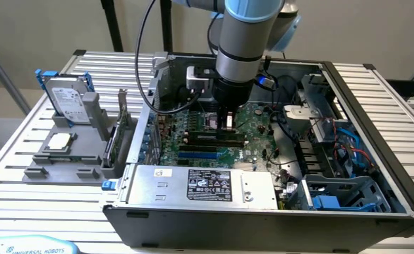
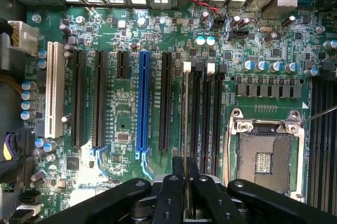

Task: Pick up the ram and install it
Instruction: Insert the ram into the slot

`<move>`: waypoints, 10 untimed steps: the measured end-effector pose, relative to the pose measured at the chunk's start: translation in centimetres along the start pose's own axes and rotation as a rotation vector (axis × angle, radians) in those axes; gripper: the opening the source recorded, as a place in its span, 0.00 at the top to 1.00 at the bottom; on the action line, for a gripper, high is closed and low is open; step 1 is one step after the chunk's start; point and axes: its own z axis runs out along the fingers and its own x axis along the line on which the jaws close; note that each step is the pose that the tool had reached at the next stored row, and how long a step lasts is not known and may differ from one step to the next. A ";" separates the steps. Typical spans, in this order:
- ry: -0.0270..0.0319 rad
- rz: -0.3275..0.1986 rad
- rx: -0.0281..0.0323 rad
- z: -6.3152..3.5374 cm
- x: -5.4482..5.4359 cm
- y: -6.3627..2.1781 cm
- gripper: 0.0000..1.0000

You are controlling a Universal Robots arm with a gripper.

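The gripper (image 2: 185,182) has its jaws pinched narrow on the ram (image 2: 185,129), held edge-on over the memory slots (image 2: 202,118) inside the case (image 1: 376,95). I'd keep it square to the slot and press evenly.

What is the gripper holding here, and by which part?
The gripper is shut on the ram, gripping its upper edge, edge-on over the motherboard's memory slots.
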 end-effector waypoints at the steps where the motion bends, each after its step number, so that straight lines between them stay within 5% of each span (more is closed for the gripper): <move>1: -0.0002 0.000 0.0000 0.05 0.0 0.01 0.87; 10: -0.0005 0.000 0.0000 0.32 -0.2 0.02 0.87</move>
